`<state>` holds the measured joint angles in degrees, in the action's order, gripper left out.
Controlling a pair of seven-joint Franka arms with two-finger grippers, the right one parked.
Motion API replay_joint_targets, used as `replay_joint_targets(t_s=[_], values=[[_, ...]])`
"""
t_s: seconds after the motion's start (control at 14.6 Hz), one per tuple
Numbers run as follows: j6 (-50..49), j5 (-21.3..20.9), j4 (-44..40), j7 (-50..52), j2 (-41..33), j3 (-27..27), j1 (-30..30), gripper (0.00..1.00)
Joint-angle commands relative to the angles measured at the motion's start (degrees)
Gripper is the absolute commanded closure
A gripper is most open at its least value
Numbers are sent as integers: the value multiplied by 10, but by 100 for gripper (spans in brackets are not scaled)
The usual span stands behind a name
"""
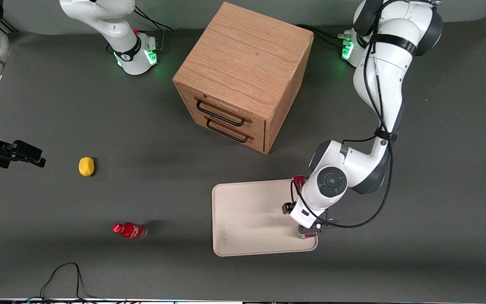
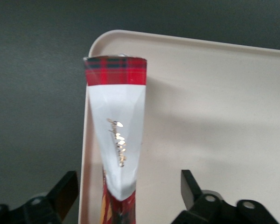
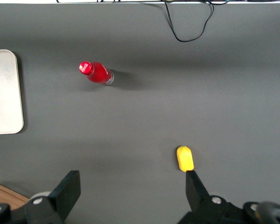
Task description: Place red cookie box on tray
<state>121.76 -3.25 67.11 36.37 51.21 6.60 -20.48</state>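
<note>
The red cookie box (image 2: 117, 135) is seen standing on its thin edge on the tray (image 1: 247, 219), along the tray's edge toward the working arm's end of the counter (image 1: 437, 190). In the front view only its red ends are visible, at 12 o'clock and 6 o'clock of the wrist that covers it. The end effector (image 1: 306, 219) is positioned directly above the box, which lies between its fingers (image 2: 65, 192). The fingers are spread wide, and a gap is seen on each side of the box, so nothing is gripped. In the wrist view the box's tartan end is seen close to a rounded corner of the tray.

A wooden drawer cabinet (image 1: 243, 76) is found at about 12 o'clock from the tray. A small red bottle (image 1: 130, 230) lies at 9 o'clock from the tray, and a yellow lemon (image 1: 86, 166) at about 10 o'clock, both toward the parked arm's end.
</note>
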Motion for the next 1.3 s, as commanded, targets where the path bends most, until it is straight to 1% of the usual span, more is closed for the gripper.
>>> replay_joint_targets(t_s=[0.0,0.14,0.21,0.34,0.55,0.62,0.69,0.82,0.89,0.96,1.03,1.1,1.17,1.24], values=[[-88,-9,-35,11,-30,0,18,0],[-156,-8,-58,-15,-55,4,50,0],[-188,-7,-59,-48,-75,6,64,0],[-250,-4,-59,-137,-123,3,104,0],[-345,-11,-50,-305,-196,-4,159,0],[-380,-11,-44,-337,-217,-5,179,0],[-386,-12,-20,-373,-245,-13,195,0],[-342,-2,74,-429,-317,-50,207,0],[-312,14,125,-445,-349,-67,207,0],[-271,42,185,-466,-387,-78,217,0],[-222,50,255,-473,-429,-85,219,0],[-184,49,315,-473,-469,-86,219,0],[-172,47,345,-461,-492,-84,218,0],[-180,47,348,-442,-498,-81,217,0]])
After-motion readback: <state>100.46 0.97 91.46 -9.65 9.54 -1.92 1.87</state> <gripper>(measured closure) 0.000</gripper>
